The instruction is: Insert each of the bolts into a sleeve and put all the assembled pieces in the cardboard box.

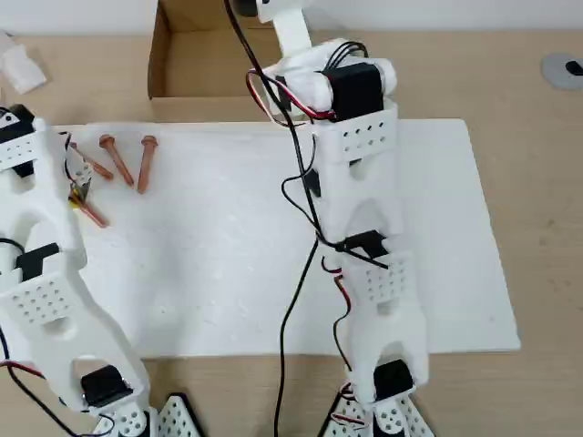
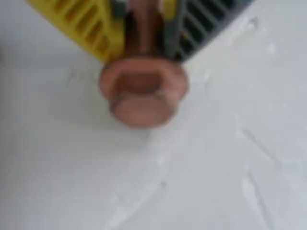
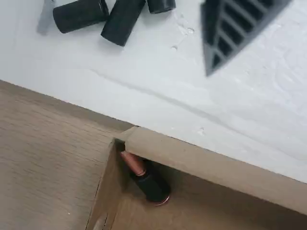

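Observation:
My left gripper [image 1: 80, 193] [image 2: 144, 28] sits over the foam's left edge, shut on a copper bolt [image 1: 92, 215] [image 2: 143, 91] whose flanged head sticks out between the yellow and grey fingers. Three loose copper bolts [image 1: 116, 157] lie just beyond it on the foam. The right arm stretches to the cardboard box [image 1: 196, 64] [image 3: 216, 167]. Its grey finger [image 3: 230, 28] hangs over the foam by the box wall, gripping nothing. Inside the box lies an assembled bolt in a black sleeve [image 3: 147, 184]. Three black sleeves [image 3: 122, 21] rest on the foam close by.
A white foam sheet [image 1: 228, 264] covers the middle of the wooden table. Black cables [image 1: 296, 300] trail along the right arm. A grey disc [image 1: 560, 68] lies at the far right and a small white part [image 1: 20, 68] at the far left.

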Tool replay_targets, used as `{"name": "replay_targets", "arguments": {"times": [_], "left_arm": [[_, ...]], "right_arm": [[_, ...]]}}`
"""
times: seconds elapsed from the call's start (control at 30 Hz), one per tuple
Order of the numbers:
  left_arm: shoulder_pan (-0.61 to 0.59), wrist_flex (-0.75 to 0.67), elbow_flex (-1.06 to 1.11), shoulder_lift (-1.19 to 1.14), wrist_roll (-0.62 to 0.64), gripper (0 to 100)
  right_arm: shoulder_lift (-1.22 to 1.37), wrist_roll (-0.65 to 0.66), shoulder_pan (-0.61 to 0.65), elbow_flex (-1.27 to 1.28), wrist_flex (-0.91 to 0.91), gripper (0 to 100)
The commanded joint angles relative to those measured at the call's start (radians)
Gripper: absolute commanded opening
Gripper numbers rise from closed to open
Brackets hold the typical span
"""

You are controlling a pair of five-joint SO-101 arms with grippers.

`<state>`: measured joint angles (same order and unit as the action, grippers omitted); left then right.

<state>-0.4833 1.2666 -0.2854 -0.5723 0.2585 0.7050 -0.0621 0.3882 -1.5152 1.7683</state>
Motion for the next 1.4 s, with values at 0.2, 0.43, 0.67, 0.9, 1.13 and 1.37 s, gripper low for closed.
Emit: {"name": "replay_targets", "arguments": {"times": [0.2,0.43,0.67,0.9,1.13,1.37], "left_arm": [[0.028,0.180,-0.169,0.156,-0.106,1],[0.037,0.321,-0.279,0.487,-0.166,1],[0.041,0.345,-0.121,0.825,-0.232,1],[0.213,0.275,0.253,1.254,-0.285,1],[0.278,0.054,0.707,1.681,-0.282,1],[0.275,-0.040,0.905,1.876,-0.281,1]], "right_arm": [[-0.067,-0.132,0.008,0.065,0.020,41.5],[-0.074,-0.207,0.008,0.355,0.020,41.5],[-0.074,-0.213,0.005,0.499,0.020,41.5],[-0.076,-0.212,0.004,0.576,0.020,41.5],[-0.122,-0.115,-0.028,0.648,0.020,41.5],[-0.145,-0.023,-0.044,0.846,0.014,41.5]]}}
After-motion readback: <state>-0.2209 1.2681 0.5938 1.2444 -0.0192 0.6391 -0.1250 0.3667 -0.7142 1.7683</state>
